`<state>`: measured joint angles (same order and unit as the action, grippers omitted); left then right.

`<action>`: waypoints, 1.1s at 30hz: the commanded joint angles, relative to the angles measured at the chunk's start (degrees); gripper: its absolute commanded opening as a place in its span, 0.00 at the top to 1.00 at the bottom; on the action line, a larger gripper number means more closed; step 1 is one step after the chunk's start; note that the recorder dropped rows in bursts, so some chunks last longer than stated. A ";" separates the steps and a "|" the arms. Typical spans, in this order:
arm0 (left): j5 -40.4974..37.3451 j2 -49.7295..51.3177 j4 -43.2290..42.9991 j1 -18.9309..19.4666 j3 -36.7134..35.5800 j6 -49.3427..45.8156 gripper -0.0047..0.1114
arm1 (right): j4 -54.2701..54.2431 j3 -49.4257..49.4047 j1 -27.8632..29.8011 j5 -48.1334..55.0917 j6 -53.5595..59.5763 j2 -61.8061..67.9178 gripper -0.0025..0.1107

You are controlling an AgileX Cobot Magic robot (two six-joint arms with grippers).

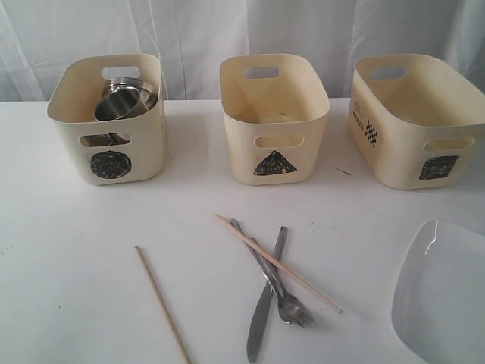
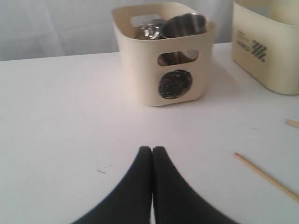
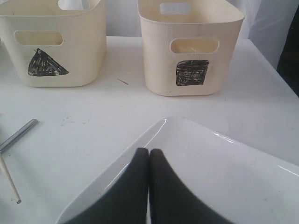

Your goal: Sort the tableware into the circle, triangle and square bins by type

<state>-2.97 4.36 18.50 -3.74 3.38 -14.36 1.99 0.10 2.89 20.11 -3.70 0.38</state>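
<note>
Along the far side of the matte white counter, 3 cream plastic tubs with rounded corners and cut-out handles, set apart in a row. On the left, circle tub, black scribbled disc on its front, holding a shiny steel cup tipped over among other rounded steelware. In the middle, triangle tub; on the right, square tub, with a small chequered label on its side. Contents of both too unclear to tell.

Nearer, at centre, smooth steel knife and fork crossed in a narrow X, fork tines near and right, with 1 thin wooden chopstick laid slantwise over both. Left of these and apart, lone chopstick, flat on bare counter. At the near right corner, glossy white plate, squarish with a rounded corner and raised rim, partly cut off by the edge of the view.

Left fingers, black, smooth and tapered, pressed tip to tip with nothing between, well above bare counter on the near side of the circle tub. Right fingers, likewise pressed together and empty, over the near rim of the plate, not touching it.
</note>
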 commanded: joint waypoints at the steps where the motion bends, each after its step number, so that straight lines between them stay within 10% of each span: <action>1: -1.70 -4.36 0.99 6.27 -2.55 0.70 0.96 | 0.14 -0.10 0.00 -0.11 0.00 -0.38 0.98; 10: -23.18 -4.36 3.97 7.68 -3.00 5.50 0.96 | 0.14 -0.10 0.00 -0.11 0.00 -0.38 0.98; 21: -4.55 -4.36 -0.65 7.68 -3.00 0.90 0.96 | 0.14 -0.10 0.00 -0.11 0.00 -0.38 0.98; 33: -13.24 -4.36 -15.24 7.68 -3.38 14.36 0.96 | 0.14 -0.10 0.00 -0.11 0.00 -0.38 0.98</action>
<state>-15.96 0.26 3.43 3.89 0.16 -0.74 1.99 0.10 2.89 20.42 -3.70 0.38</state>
